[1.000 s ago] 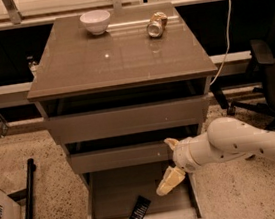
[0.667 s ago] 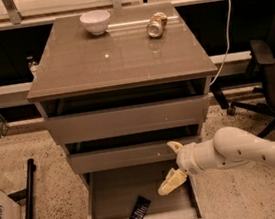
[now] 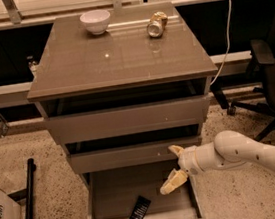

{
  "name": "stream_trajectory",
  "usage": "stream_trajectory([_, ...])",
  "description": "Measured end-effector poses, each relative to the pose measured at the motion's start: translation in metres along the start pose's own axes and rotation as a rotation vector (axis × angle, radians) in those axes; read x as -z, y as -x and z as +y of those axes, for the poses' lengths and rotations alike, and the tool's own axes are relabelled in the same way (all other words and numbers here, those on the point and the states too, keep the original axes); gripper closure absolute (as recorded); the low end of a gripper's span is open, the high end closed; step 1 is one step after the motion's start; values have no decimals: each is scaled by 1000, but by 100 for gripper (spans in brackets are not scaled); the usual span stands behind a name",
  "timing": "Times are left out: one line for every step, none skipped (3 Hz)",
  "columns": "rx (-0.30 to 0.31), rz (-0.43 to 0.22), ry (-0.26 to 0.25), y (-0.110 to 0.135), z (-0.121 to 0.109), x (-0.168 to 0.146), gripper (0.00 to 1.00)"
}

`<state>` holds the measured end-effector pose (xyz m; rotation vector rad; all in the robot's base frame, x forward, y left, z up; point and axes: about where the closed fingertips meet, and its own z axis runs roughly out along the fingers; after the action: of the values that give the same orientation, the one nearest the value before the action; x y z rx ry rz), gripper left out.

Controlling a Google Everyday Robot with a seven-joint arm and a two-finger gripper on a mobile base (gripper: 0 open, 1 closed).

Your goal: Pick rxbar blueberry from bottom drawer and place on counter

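While the rxbar blueberry (image 3: pixel 140 209) lies in the bottom drawer (image 3: pixel 110 193), the pincer (image 3: pixel 174 167) hovers nearby, spread wide.

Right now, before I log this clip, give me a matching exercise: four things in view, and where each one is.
Things:
1. rxbar blueberry
2. white bowl
3. drinks can
4. pincer

Places:
A. on its side, far right part of the counter
B. open and empty, over the right side of the open bottom drawer
C. flat on the drawer floor, near its front
D. upright, far left part of the counter

Pairs: 1-C, 2-D, 3-A, 4-B
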<state>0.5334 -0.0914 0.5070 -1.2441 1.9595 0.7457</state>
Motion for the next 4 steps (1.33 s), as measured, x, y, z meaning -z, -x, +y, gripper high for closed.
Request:
stream_trajectory([-31, 0, -28, -19, -1, -22, 0])
stream_trajectory([-64, -35, -74, -40, -11, -50, 0])
stream_trajectory([-106, -77, -106, -67, -21, -85, 0])
stream_trajectory([-154, -113, -120, -91, -28, -113, 0])
